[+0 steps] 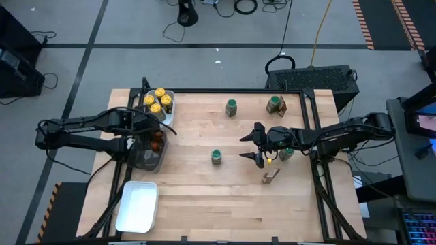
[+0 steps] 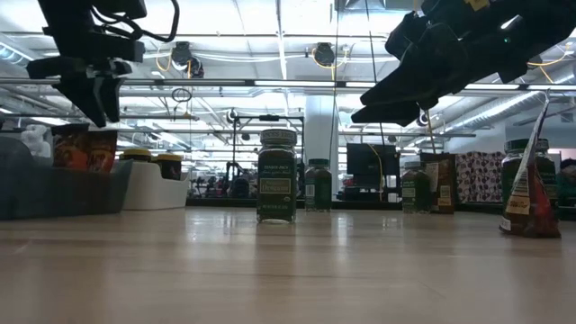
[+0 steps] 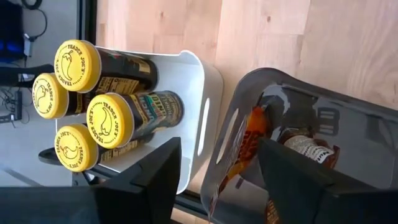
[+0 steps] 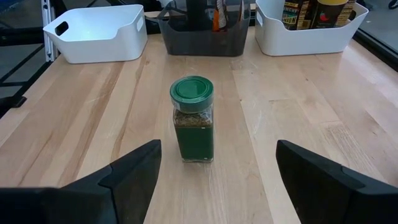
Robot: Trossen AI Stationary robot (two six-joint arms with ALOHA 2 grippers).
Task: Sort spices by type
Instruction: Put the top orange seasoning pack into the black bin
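Three trays are sitting along the left edge of the tabletop (image 1: 204, 197), probably one for each type: an empty white tray (image 1: 137, 206), a dark grey tray (image 1: 148, 155) holding orange-brown packets (image 3: 244, 152), and a second white tray (image 3: 208, 93) holding four yellow-lid jars (image 3: 111, 120). Left gripper (image 1: 146, 133) is hanging over the grey tray, fingers apart and holding nothing. Right gripper (image 1: 251, 146) is pointing, fingers wide open, toward a green-lid jar (image 4: 193, 118) standing mid-table, seemingly its next pick.
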